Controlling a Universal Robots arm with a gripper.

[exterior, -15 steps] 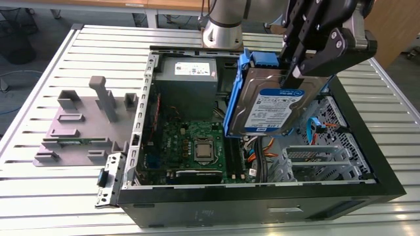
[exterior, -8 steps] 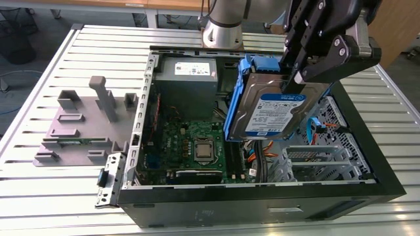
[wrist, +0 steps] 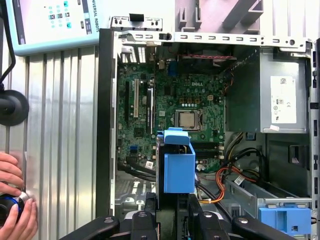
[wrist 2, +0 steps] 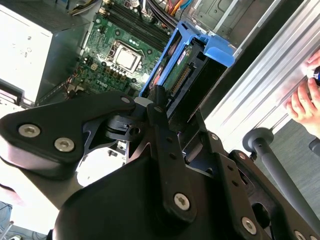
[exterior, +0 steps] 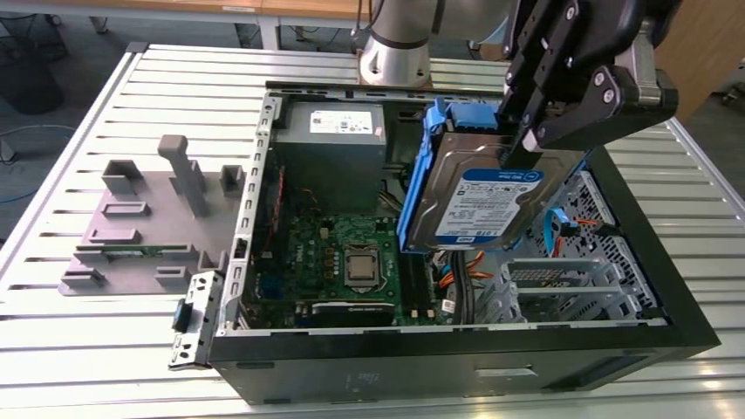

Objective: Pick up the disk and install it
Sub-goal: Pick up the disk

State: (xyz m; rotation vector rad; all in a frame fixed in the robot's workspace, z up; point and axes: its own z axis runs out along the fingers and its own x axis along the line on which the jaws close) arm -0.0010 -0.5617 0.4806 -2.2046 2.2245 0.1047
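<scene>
My hand (exterior: 516, 147) is clamped on the disk (exterior: 487, 199), pinching its upper edge. The disk hangs on edge, slightly tilted, over the open case (exterior: 466, 345) and clear of its floor, label side turned away from the motherboard (exterior: 349, 257). It sits between the motherboard and the drive cage (exterior: 559, 278). PSU (exterior: 331, 131) is in a corner of the case. The stand (exterior: 152, 218) is on the tabletop (exterior: 70, 349) beside the case. Disk not seated yet.
</scene>
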